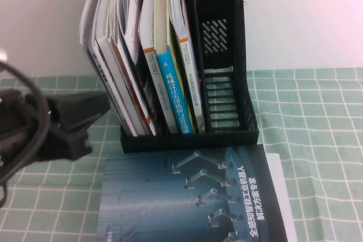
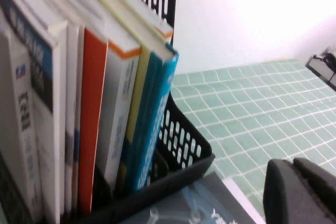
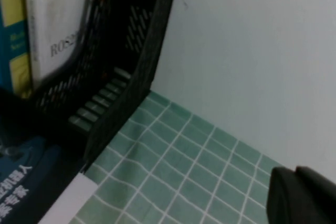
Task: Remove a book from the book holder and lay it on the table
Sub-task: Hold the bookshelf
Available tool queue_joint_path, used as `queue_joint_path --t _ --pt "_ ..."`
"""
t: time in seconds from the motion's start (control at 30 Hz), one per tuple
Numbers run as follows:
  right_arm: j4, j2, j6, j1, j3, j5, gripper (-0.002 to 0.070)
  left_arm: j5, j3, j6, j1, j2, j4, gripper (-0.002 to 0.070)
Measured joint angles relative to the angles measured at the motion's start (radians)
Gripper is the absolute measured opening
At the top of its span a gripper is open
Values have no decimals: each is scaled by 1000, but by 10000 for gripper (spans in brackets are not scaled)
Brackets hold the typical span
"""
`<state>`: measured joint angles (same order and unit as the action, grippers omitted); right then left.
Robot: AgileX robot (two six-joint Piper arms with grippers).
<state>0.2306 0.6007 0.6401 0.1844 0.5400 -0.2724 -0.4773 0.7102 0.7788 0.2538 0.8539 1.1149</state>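
1. A dark blue book with pale robot-arm art and Chinese lettering on its cover lies flat on the tabletop, face up, its far edge just against the front lip of the book holder. From how it lies, I'd judge the task's main step already done: one book is out and resting on the green checked cloth.

2. The book holder is black mesh plastic, standing against the white wall. Its right-hand compartment is bare, slats showing, which would fit the flat book having come from there, though I can't confirm that.

3. The other compartments are packed. A blue-spined book stands upright in the middle, with white and orange-banded volumes beside it and a leaning stack of magazines at the far left, tilted because they overfill their slot.

4. The left gripper hovers just left of the holder's front corner, apart from the flat book and holding nothing; its fingers look pressed together, clenched on air.

5. The right gripper shows only as a dark edge in its own wrist view, out over the cloth to the holder's right; it is clenched.
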Motion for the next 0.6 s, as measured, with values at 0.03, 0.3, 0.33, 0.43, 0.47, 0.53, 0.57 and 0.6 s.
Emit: queue_joint_path --t 0.03,0.3,0.33,0.43,0.47,0.53,0.57,0.6 --pt "28 18 41 17 0 0 -1 33 23 25 27 36 19 -3" --pt "386 204 438 111 0 42 -1 224 211 101 228 346 58 -3" --pt "429 229 482 120 0 53 -2 238 235 101 243 382 60 -3" --pt "589 297 637 145 12 82 -1 254 298 101 269 467 62 -3" --pt "638 320 681 155 19 86 -2 256 318 101 271 492 63 -3" --pt "723 360 755 176 43 86 -1 258 348 97 275 537 65 -3" --pt "768 380 793 187 56 79 -2 258 361 88 277 554 65 -3" --pt "805 400 833 198 70 63 -1 260 372 80 277 566 65 -3"
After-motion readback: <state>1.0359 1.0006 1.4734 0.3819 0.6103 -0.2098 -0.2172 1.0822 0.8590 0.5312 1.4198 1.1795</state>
